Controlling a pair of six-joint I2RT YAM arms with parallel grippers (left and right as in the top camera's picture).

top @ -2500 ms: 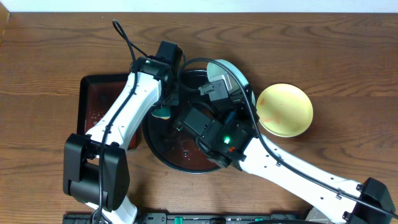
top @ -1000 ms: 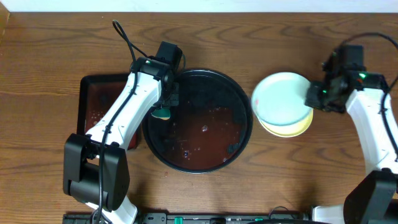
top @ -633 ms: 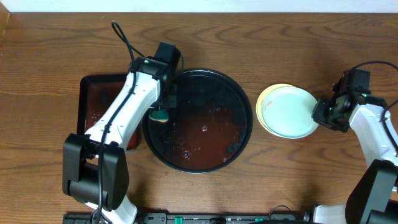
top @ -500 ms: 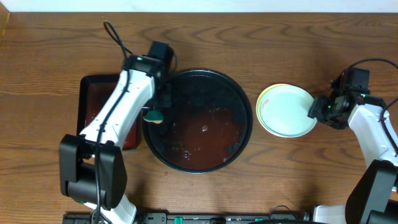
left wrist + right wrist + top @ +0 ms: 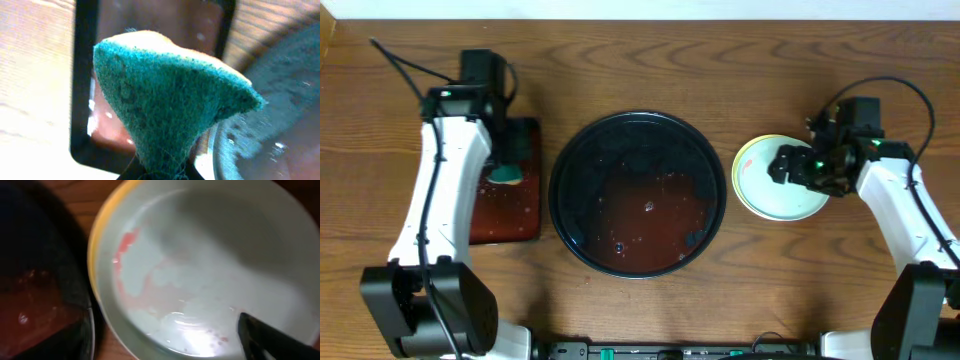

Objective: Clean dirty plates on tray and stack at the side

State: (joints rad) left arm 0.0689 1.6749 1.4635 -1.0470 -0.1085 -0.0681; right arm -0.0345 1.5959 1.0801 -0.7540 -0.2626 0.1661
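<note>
Seen from above, two robot arms worked at a brown wooden bench (image 5: 640, 60). A round tray (image 5: 638, 116), black and glossy, sat in the middle. It held no plates, only a thin reddish puddle (image 5: 650, 205) of sauce and water.

The plates were stacked on the bare wood just to the right of that tray. A green plate (image 5: 200, 265) lay on top, nested in a yellow plate (image 5: 97, 245) of which only the rim showed. We could not tell whether a third plate lay between them. A faint red smear (image 5: 127, 242) showed on the green plate, so we judged it not quite clean.

The right tool (image 5: 790, 166) hung low over the stack, likely for setting down or adjusting the top plate. Only one dark finger showed in the wrist view, but the tool was spread.

The left tool (image 5: 161, 172) was pressed onto a sponge (image 5: 170, 105), green scrubbing face outward. It held the sponge above a small tray (image 5: 510, 215) on the left, probably so drips would land there and not on the wood.
</note>
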